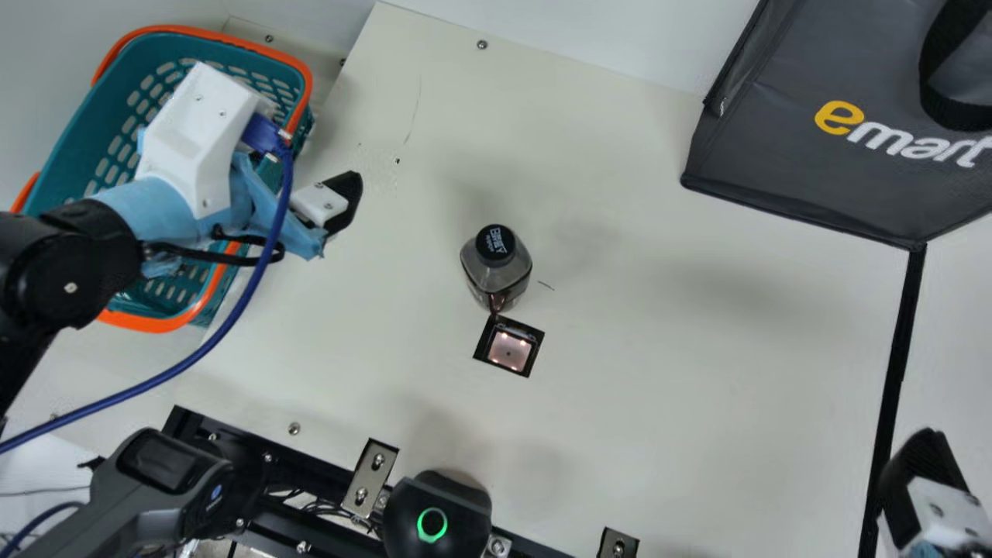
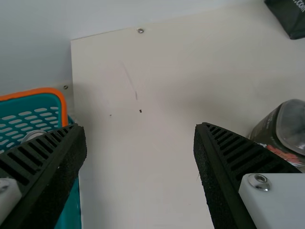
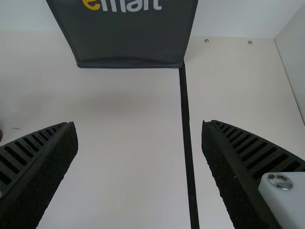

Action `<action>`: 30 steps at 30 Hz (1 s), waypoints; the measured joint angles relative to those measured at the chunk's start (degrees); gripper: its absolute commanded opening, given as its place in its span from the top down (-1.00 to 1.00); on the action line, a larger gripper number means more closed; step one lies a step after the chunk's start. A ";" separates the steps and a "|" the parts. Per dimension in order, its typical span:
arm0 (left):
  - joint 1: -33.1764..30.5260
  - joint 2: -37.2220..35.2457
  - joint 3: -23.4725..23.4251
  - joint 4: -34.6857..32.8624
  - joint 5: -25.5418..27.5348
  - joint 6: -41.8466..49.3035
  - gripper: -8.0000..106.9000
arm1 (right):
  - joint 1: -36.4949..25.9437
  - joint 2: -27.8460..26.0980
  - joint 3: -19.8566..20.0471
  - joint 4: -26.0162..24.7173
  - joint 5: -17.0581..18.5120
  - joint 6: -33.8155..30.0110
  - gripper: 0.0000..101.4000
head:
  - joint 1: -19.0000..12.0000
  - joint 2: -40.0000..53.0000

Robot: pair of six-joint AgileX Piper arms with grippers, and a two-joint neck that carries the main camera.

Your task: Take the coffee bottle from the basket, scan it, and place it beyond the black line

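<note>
Close to me at the near edge, left of the middle, I have a rounded black device point(image 1: 435, 515) with a green ring glowing on it, and left of that a dark device with a small screen point(image 1: 167, 473). From my left arm's wrist a blue cable point(image 1: 221, 341) droops over the near left (an easy thing to snag, from where I sit). That wrist hangs over the teal basket point(image 1: 159, 316) with orange handles, and the left gripper point(image 1: 341, 200) points past its right rim; its two fingers are spread, with nothing between them. Over at the near right, around the near part of the black line point(image 1: 895, 372), the right gripper point(image 1: 924, 469) has its fingers well apart too, also holding nothing. A dark grey bag point(image 1: 790, 167) stands at the far right, its near corner right by the line's far end. The coffee bottle point(image 1: 508, 283) is upright mid-table, just far of the lit scan window point(image 1: 509, 351), and on the left side of the line. Under it all is a cream table point(image 1: 659, 434), lightly scratched at the far left, with screws along its edges and a pale wall point(image 1: 589, 35) behind.
</note>
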 measured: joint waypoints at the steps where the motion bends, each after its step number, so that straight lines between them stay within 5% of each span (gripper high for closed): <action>1: 0.63 0.00 0.00 -0.51 0.21 0.67 -0.71 | 0.00 0.00 0.00 0.00 0.00 0.00 -0.79 | 0.00 -1.23; 14: 5.88 0.10 -0.33 -5.42 1.02 6.81 -0.71 | 0.00 0.00 0.00 0.00 0.00 0.00 -0.79 | 0.00 -17.05; 30: 5.10 -0.63 -0.76 -7.26 2.32 7.98 -0.71 | 0.00 0.00 0.00 0.00 0.00 0.00 -0.79 | -0.09 -16.87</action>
